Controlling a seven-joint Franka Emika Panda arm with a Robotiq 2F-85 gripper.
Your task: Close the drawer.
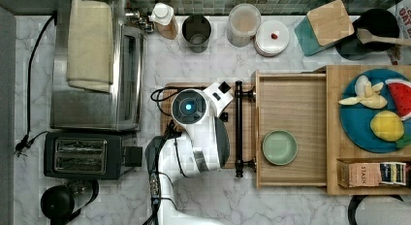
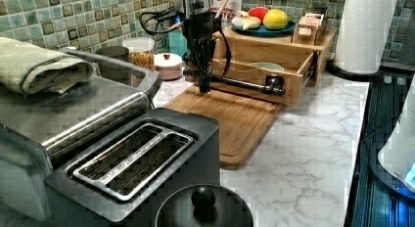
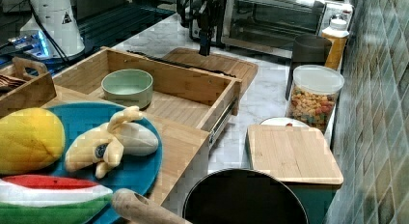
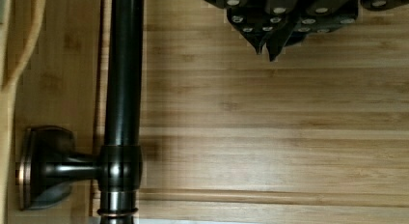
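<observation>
The claw [image 4: 268, 52] hangs fingertips together, gripping nothing, above the cutting board [image 4: 270, 137] just beside the open drawer's [image 1: 291, 106] black handle [image 4: 123, 89], arm pointing straight down.

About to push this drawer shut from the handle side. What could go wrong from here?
1. The gripper, fingertips together, sits beside the black bar handle, not on it. A push from one end of the bar may skew the drawer on its slides.
2. The green bowl lies loose inside; a fast push may slide it.
3. The fingers hang well above the cutting board but may scrape it if lowered too far.
</observation>
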